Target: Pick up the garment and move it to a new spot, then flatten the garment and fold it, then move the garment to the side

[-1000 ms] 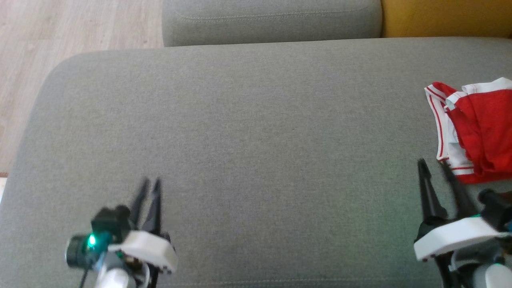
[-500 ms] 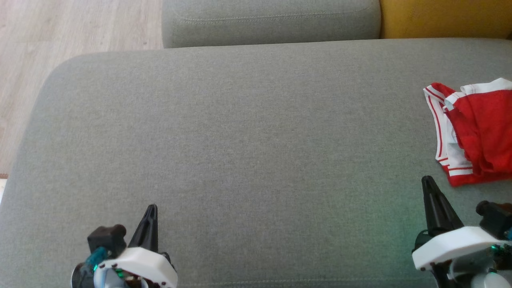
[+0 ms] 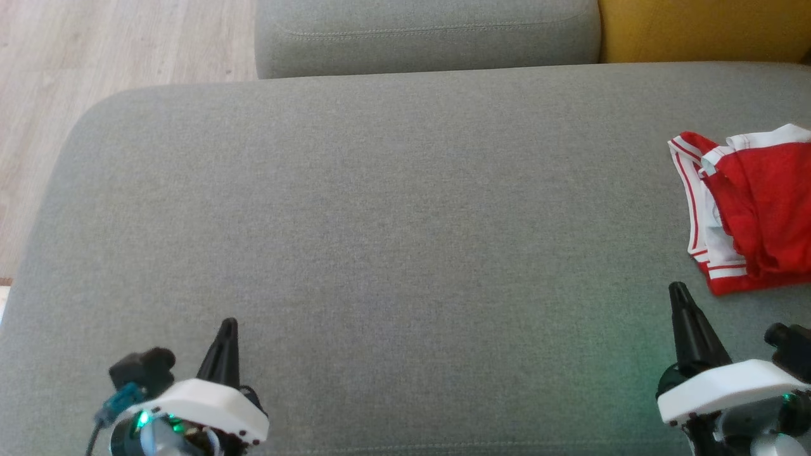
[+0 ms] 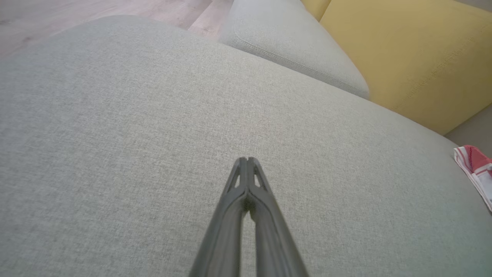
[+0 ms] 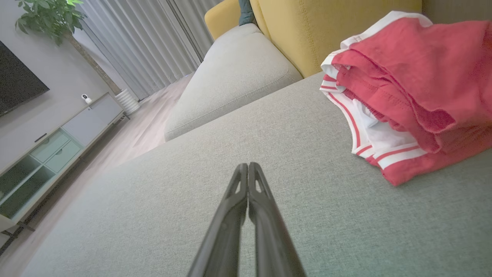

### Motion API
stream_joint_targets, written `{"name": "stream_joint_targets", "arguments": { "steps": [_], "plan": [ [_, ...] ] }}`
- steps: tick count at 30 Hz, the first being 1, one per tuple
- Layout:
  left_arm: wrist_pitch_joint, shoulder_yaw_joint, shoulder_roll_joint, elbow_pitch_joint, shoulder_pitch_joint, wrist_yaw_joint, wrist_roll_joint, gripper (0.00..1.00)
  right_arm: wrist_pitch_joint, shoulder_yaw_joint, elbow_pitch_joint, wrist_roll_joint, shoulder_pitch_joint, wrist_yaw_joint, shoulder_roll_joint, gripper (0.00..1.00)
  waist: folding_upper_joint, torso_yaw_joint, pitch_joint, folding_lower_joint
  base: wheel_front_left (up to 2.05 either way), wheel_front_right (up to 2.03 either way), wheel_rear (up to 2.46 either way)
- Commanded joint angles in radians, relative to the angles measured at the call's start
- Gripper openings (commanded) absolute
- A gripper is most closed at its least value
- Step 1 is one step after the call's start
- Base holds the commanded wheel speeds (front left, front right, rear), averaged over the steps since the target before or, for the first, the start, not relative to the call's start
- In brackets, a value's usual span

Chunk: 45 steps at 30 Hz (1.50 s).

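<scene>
The red-and-white garment [image 3: 766, 202] lies folded at the right edge of the grey sofa cushion [image 3: 380, 221], just beyond the right hand [image 3: 678, 290], which, like the left hand [image 3: 227, 324] at near left, is pressed together and empty.

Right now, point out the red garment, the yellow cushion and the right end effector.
red garment [image 3: 766, 202], head view, on its red fabric.
yellow cushion [image 3: 697, 28], head view, on its visible face.
right end effector [image 3: 678, 291], head view, at its closed fingertips.

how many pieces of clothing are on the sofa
1: a red garment with white trim, folded at the right edge of the grey seat cushion. It runs past the head view's edge, so more may be hidden there.
</scene>
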Motion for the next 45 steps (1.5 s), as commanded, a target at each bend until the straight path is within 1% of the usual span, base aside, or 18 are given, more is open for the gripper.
{"name": "stream_joint_targets", "arguments": {
  "steps": [1, 45],
  "plan": [
    [0.005, 0.030, 0.003, -0.028, -0.047, -0.011, -0.027, 0.00, -0.012, 0.006, -0.024, 0.033, -0.054, 0.000, -0.014, 0.00, 0.0000, 0.000, -0.001, 0.0000, 0.00, 0.00, 0.00],
    [0.116, 0.182, -0.043, -0.030, -0.079, -0.110, -0.478, 0.00, -0.020, 0.001, 0.084, 0.534, -0.125, -0.001, -0.024, 0.00, 0.0000, -0.009, -0.016, 0.0000, 0.00, 0.00, 0.00]
  ]
}}
